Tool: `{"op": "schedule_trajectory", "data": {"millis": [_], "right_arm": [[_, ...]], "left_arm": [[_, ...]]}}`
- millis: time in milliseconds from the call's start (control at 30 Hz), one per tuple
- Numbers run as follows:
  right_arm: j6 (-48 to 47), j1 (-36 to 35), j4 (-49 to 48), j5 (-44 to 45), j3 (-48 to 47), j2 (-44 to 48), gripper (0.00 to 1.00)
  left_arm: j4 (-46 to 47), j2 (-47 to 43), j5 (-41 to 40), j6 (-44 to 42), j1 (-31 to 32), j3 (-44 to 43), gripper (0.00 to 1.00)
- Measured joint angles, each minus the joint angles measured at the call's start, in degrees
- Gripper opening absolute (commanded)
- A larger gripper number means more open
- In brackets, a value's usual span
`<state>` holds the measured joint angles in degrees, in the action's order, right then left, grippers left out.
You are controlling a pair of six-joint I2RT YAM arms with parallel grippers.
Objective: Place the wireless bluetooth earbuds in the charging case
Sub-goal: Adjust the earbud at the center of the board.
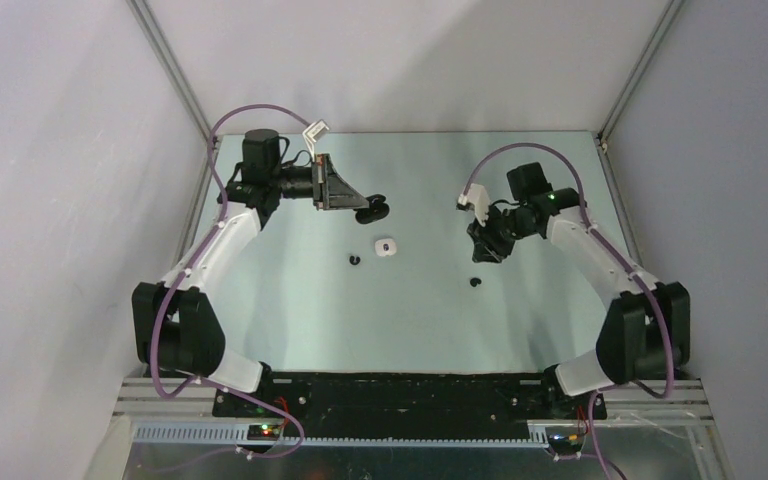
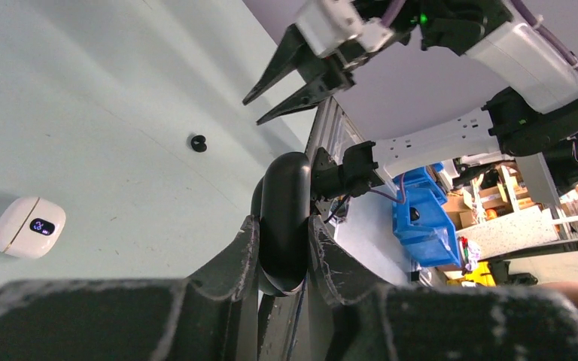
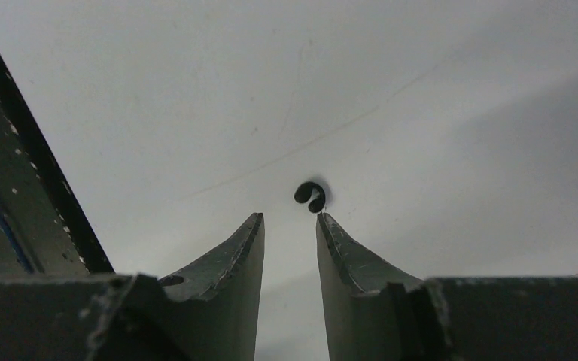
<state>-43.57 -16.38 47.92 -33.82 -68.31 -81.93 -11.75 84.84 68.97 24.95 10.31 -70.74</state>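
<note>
Left jaws grip the black case (image 2: 282, 218); my right jaws hang parted, empty, over a black bud (image 3: 310, 196). It's off-centre, so closing could flick it away, ugh.

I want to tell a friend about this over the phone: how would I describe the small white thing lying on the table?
Start with the pale table between the two robot arms; near its middle lies the white case. It is a rounded pebble with a small dark mark on top, while the earbud beside it is black and far smaller.
</note>
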Motion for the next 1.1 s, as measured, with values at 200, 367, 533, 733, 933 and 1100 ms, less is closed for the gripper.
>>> {"op": "schedule_trajectory", "data": {"millis": [200,367,533,733,933,1100], "right_arm": [[-8.8,0.3,3.0,2.8,-0.1,-8.7,0.45],[-13.5,-0.8,3.9,6.4,-2.0,-17.0,0.45],[-15.3,-1.2,3.5,8.4,-5.8,-22.1,0.45],[-17.6,-1.2,3.0,9.7,-7.2,-24.0,0.47],[-19.7,-1.2,3.1,9.6,-7.3,-25.8,0.53],[-21.2,-1.6,3.6,9.6,-7.3,-26.7,0.53]], "left_arm": [[0.0,-0.4,0.0,0.0,0.0,0.0,0.00],[0.0,-0.9,0.1,0.0,0.0,0.3,0.00],[0.0,-1.2,0.2,0.0,0.0,0.6,0.00],[0.0,-1.2,0.2,0.0,0.0,0.6,0.00],[0.0,-1.2,0.2,0.0,0.0,0.6,0.00],[0.0,-1.2,0.2,0.0,-0.1,0.7,0.00]]}}
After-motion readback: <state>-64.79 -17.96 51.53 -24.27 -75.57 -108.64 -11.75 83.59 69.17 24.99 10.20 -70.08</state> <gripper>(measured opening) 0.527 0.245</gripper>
